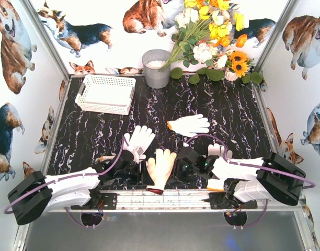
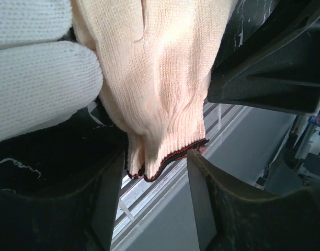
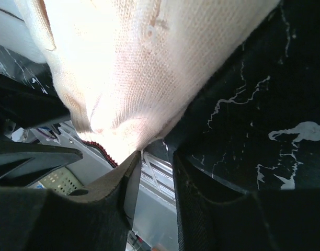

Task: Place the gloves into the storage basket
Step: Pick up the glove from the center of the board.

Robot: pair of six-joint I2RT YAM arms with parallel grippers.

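A cream glove [image 1: 161, 166] with a dark red cuff lies at the table's near edge, its cuff overhanging the rail. My left gripper [image 1: 141, 170] is open just left of it; in the left wrist view the glove's cuff [image 2: 165, 104] hangs between the spread fingertips [image 2: 202, 172], not pinched. My right gripper [image 1: 176, 168] is on its right side, jaws a little apart and empty, the glove [image 3: 128, 63] touching one fingertip [image 3: 129, 159]. A white glove [image 1: 139, 139], an orange-cuffed white glove [image 1: 190, 125] and a half-hidden glove [image 1: 218, 151] lie on the table. The white lattice basket [image 1: 86, 100] stands at the back left.
A grey metal bucket [image 1: 156, 68] and a bunch of artificial flowers [image 1: 215, 36] stand at the back. The metal rail [image 1: 165, 197] runs along the near table edge. Printed walls close in both sides. The right arm's black body [image 2: 270, 63] sits close to my left gripper.
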